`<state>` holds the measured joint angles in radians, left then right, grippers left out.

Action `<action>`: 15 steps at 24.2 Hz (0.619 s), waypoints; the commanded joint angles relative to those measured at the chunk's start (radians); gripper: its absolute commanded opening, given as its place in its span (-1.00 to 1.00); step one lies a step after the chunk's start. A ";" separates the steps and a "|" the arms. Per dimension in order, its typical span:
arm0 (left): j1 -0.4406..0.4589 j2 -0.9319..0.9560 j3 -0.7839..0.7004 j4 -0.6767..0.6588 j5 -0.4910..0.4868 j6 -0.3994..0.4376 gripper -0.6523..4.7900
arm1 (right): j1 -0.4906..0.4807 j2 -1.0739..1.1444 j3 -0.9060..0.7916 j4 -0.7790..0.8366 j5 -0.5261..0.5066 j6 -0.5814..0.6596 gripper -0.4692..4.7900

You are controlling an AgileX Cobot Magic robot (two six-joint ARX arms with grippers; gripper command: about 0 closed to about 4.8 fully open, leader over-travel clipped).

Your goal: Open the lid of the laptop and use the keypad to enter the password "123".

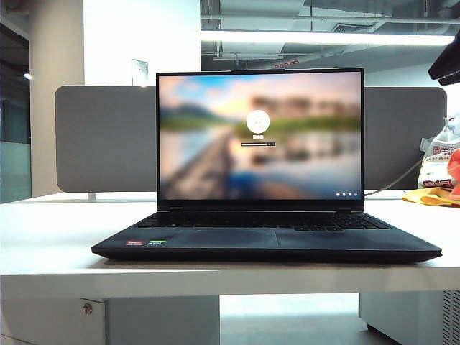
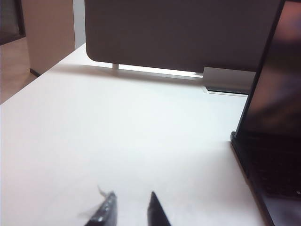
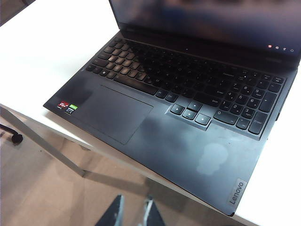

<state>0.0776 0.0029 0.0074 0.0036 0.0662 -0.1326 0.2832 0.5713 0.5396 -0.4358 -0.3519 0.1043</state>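
The laptop (image 1: 266, 241) stands open on the white table, facing the exterior view. Its lid (image 1: 260, 133) is upright and shows a blurred landscape login screen. In the right wrist view the keypad (image 3: 247, 101) is the block of number keys at the keyboard's far end, with nothing touching it. My right gripper (image 3: 134, 200) hovers off the table's front edge, before the laptop's (image 3: 188, 141) palm rest, with a narrow empty gap between its fingertips. My left gripper (image 2: 132, 194) is over bare table beside the laptop (image 2: 277, 165) and its lid (image 2: 277, 84), open and empty. Only my right gripper's fingers show in the exterior view.
A grey rounded divider board (image 1: 100, 136) stands behind the laptop. Bags and a yellow cloth (image 1: 432, 196) lie at the back right, with a cable (image 1: 402, 176) running to them. The wide touchpad (image 3: 115, 113) and small stickers (image 3: 66, 106) sit on the palm rest. A dark shape (image 1: 447, 65) hangs at the upper right edge.
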 commanded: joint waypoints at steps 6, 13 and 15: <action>-0.002 0.000 0.000 0.005 0.025 -0.014 -0.43 | 0.000 -0.002 0.003 0.013 0.002 0.000 -0.58; -0.002 0.000 0.000 0.005 0.025 -0.014 -0.43 | 0.000 -0.002 0.003 0.013 0.002 0.000 -0.58; -0.002 0.000 0.000 0.005 0.025 -0.014 -0.43 | 0.000 -0.002 0.003 0.013 0.002 0.000 -0.58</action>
<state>0.0776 0.0029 0.0071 0.0029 0.0864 -0.1474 0.2832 0.5713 0.5396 -0.4355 -0.3519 0.1043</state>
